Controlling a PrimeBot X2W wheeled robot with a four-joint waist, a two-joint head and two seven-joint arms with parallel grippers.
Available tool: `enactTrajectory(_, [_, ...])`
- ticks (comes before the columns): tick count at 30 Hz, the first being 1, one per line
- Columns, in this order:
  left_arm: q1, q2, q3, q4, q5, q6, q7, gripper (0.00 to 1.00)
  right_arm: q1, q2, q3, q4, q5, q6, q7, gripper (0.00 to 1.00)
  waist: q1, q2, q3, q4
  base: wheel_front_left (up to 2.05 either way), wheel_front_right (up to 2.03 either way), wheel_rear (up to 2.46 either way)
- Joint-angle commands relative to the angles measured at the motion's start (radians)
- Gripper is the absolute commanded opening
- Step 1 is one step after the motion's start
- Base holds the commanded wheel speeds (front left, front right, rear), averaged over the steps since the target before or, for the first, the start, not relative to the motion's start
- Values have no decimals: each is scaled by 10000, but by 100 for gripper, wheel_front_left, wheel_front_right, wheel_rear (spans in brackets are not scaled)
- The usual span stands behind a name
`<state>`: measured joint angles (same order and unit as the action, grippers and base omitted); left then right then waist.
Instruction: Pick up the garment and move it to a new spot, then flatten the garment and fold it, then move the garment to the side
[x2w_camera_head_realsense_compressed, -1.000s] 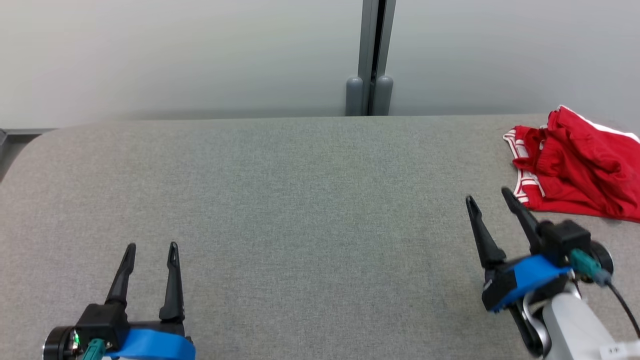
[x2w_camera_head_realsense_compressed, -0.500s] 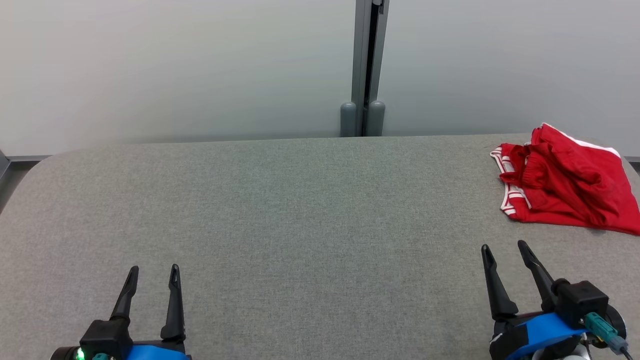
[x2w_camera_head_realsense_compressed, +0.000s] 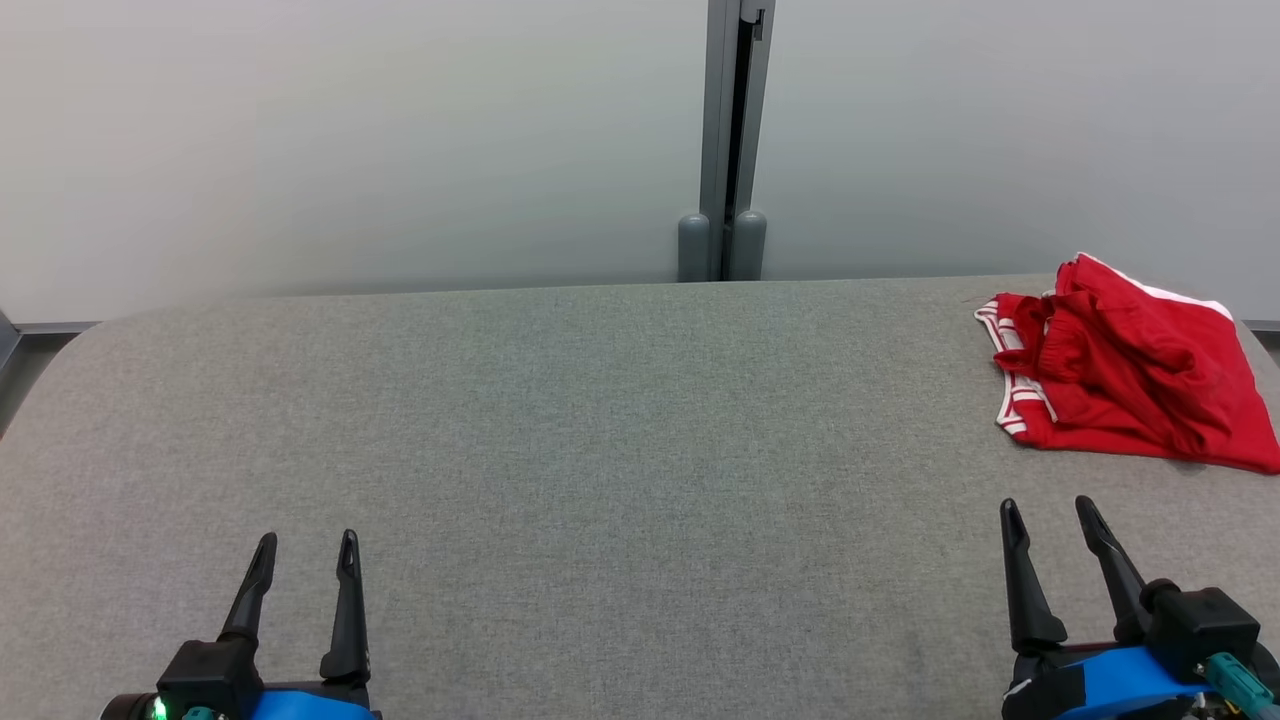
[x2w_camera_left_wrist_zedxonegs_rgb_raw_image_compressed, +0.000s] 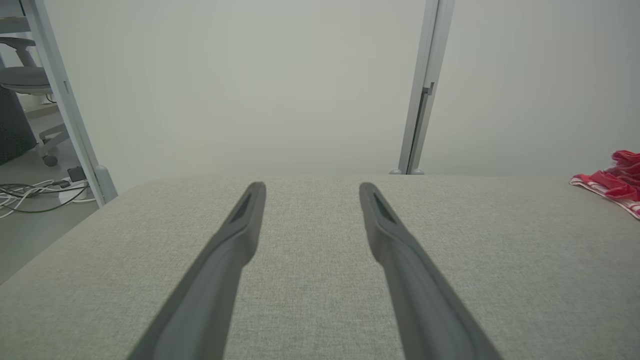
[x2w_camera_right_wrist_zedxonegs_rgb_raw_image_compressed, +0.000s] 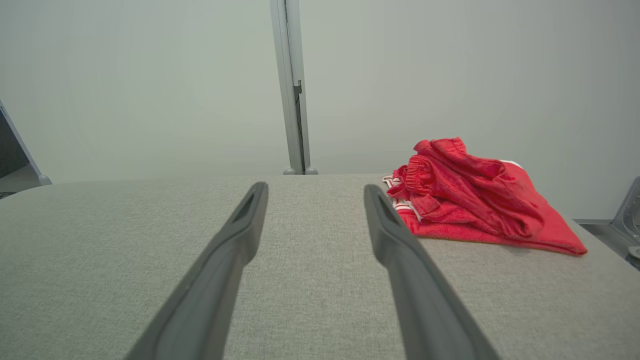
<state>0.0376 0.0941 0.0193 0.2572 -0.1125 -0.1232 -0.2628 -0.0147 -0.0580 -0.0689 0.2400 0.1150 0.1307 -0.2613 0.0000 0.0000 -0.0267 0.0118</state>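
Grey woven fabric covers a wide table (x2w_camera_head_realsense_compressed: 600, 450) with rounded corners, which spans the lower part of the head view. At the bottom left of that frame, the left gripper (x2w_camera_head_realsense_compressed: 306, 540) hovers over the near edge, its two long dark fingers pointing up the frame and spread apart with nothing between them. At the bottom right, the right gripper (x2w_camera_head_realsense_compressed: 1046, 504) sits the same way, fingers parted and empty, leaning slightly to the left. Both have blue bands at the base.

Farther back, at the right edge of the frame, the garment (x2w_camera_head_realsense_compressed: 1130, 375) lies on the table near its far right corner: a pair of red shorts, loosely bunched, with white stripes along the left hem and a white strip at the far edge. It is just above the right gripper in the frame, apart from it and untouched. In the right wrist view it lies beyond and to the right of the fingers, its gathered waistband on top.

Behind the table stands a plain pale wall (x2w_camera_head_realsense_compressed: 350, 140), split by a grey vertical post (x2w_camera_head_realsense_compressed: 735, 130) at upper centre. In the left wrist view, an office chair (x2w_camera_left_wrist_zedxonegs_rgb_raw_image_compressed: 20, 80) and loose cables (x2w_camera_left_wrist_zedxonegs_rgb_raw_image_compressed: 30, 192) on the floor show at the far left.
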Motion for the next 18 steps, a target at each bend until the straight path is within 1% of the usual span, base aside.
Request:
enactTrajectory(1, [-43,52,3,-24,30,-7,-24,100,165,42,-13,-15,1,1,-49,100,0,0,4,11,0,0,0])
enactTrajectory(18, [-80,31,140,-232,-23,-64,-24,100,114,79,103,-17,10,1,-50,100,0,0,-8,69,0,0,0])
